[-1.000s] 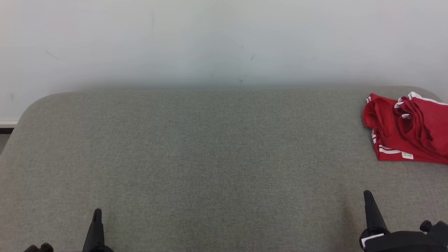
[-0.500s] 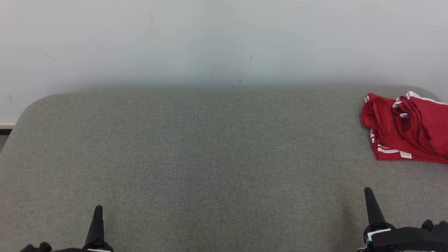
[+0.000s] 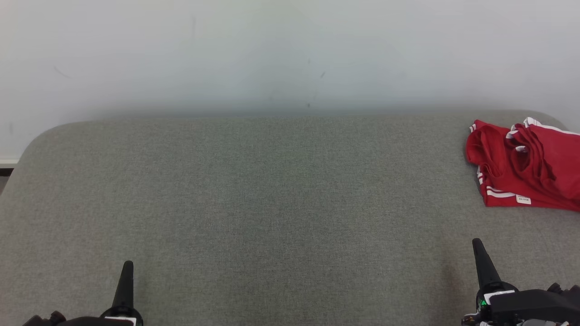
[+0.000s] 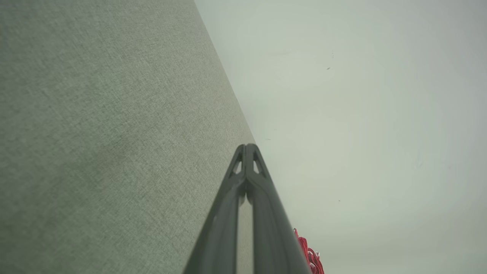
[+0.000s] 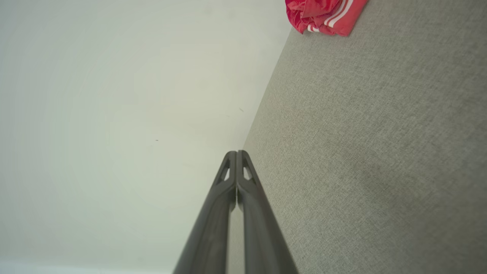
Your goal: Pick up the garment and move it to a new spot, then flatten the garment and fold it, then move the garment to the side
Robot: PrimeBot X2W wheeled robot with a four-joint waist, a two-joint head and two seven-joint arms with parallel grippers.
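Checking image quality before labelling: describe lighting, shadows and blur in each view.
Head view: soft even light, no glare, hazy line where wall meets grey surface. Left wrist view: left fingers sharp, garment cropped at the bottom edge. Right wrist view: weave crisp, dim shadow patch beside right fingers.

The setting looks like a plain indoor test room of the robot-lab kind, though the pictures do not fully settle it. A broad pad covered in grey woven fabric (image 3: 272,203), with rounded far corners, serves as the work surface and runs up to a white painted wall (image 3: 136,54). The wall carries a few small dark scuffs (image 3: 322,74). A pale strip like a skirting board (image 3: 8,160) shows low on the far left. A loosely folded red garment (image 3: 525,167) with white stripes lies at the far right corner, which suggests a clothes-handling station.
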